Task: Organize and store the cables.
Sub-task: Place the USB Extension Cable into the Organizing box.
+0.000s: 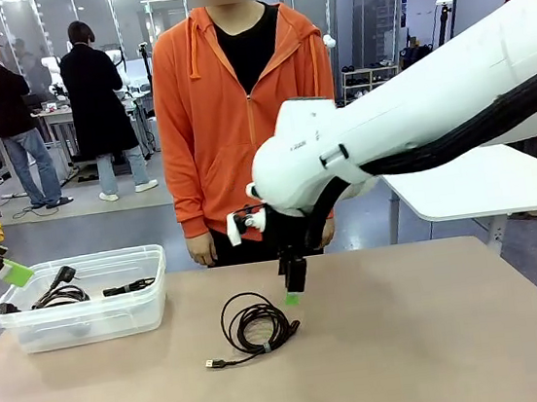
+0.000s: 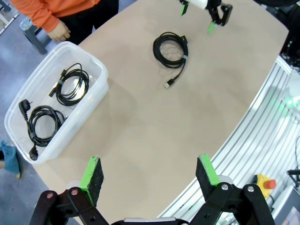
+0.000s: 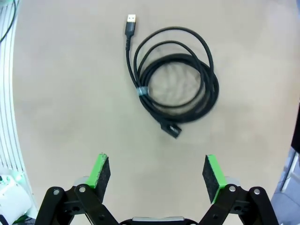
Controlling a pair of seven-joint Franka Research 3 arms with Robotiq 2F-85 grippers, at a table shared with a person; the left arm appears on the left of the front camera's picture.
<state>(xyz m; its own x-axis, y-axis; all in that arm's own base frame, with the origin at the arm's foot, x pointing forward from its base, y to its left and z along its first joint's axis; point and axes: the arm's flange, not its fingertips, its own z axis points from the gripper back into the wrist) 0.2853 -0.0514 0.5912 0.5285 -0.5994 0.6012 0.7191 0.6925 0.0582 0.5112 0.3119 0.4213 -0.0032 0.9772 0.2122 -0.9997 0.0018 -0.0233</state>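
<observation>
Black coiled cable (image 1: 257, 328) lies on the counter (image 1: 413, 340), just beside and below the right pincer (image 1: 292, 291), whose fingers stand apart, holding nothing. Two more cables (image 2: 56, 103) rest in the bin (image 2: 93, 93). Left pincer (image 2: 150, 173) hangs spread above bare counter.

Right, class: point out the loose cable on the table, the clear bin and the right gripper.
Cable (image 3: 180, 89): right wrist view, on the coiled loops.
Bin (image 1: 93, 325): front view, on its near wall.
Right gripper (image 3: 157, 173): right wrist view, midway between its open green-padded fingertips.
</observation>
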